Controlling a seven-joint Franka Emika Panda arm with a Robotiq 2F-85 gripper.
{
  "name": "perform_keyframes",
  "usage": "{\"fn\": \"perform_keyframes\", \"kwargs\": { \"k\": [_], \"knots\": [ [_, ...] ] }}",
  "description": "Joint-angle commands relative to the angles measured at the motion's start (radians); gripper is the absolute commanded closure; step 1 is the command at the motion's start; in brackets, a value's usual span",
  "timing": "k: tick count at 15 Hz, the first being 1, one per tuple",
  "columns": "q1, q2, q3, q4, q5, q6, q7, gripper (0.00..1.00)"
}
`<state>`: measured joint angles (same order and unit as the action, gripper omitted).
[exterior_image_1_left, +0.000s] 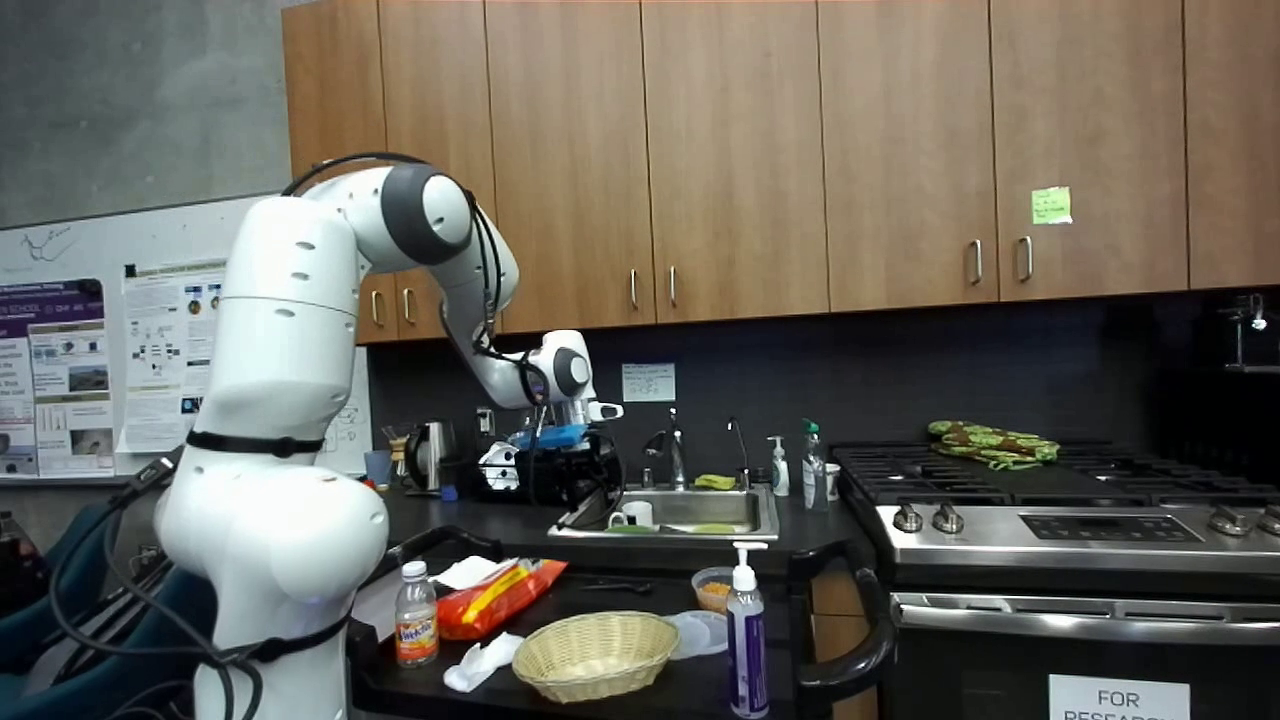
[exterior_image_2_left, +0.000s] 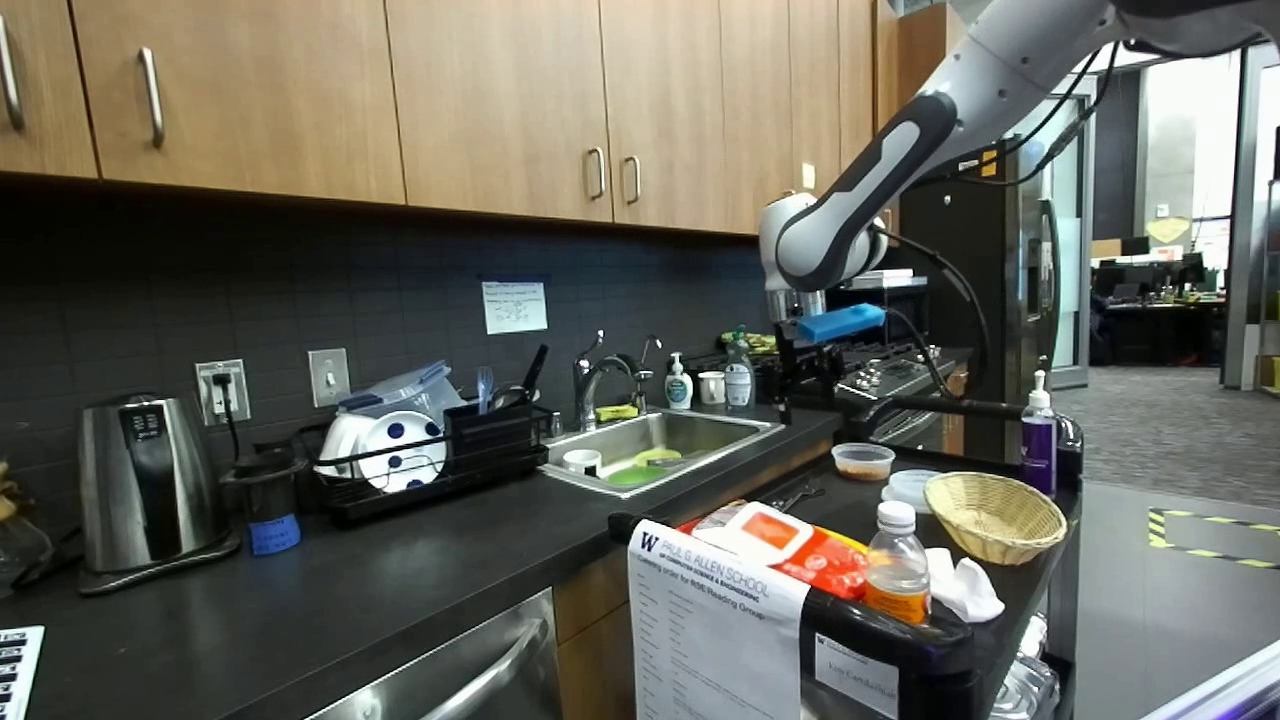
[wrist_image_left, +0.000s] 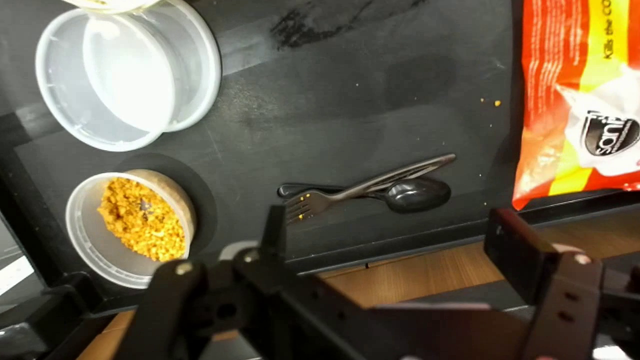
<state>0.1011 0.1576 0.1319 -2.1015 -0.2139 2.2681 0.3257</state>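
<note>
My gripper (wrist_image_left: 390, 227) is open in the wrist view, with nothing between its fingers. It hangs above the edge of a black cart top (wrist_image_left: 350, 115). Just beyond the fingertips, a dark plastic fork (wrist_image_left: 320, 200) lies across a black spoon (wrist_image_left: 417, 195). A round tub (wrist_image_left: 142, 220) with orange crumbs stands to the left in that view, below clear plastic lids or dishes (wrist_image_left: 115, 85). A red and yellow wipes bag (wrist_image_left: 555, 135) lies at the right. In an exterior view the dark gripper (exterior_image_2_left: 785, 390) is high over the counter edge, touching nothing visible.
The cart also bears a wicker basket (exterior_image_1_left: 597, 655), a juice bottle (exterior_image_1_left: 416, 625), crumpled white tissue (exterior_image_1_left: 482, 662) and a purple pump bottle (exterior_image_1_left: 747, 640). Behind are a sink (exterior_image_2_left: 660, 450) with a faucet, a dish rack (exterior_image_2_left: 430, 470) and a stove (exterior_image_1_left: 1030, 520).
</note>
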Motion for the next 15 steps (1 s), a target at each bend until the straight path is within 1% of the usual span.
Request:
{"fn": "perform_keyframes", "kwargs": {
  "k": [1, 5, 8, 11, 15],
  "knots": [
    [0.060, 0.123, -0.035, 0.134, -0.051, -0.075, 0.154, 0.00],
    [0.107, 0.198, -0.079, 0.203, -0.046, -0.154, 0.306, 0.00],
    [0.128, 0.238, -0.109, 0.231, -0.044, -0.177, 0.437, 0.00],
    [0.130, 0.279, -0.128, 0.248, -0.032, -0.144, 0.538, 0.00],
    [0.140, 0.337, -0.155, 0.279, -0.029, -0.046, 0.724, 0.00]
  ]
}}
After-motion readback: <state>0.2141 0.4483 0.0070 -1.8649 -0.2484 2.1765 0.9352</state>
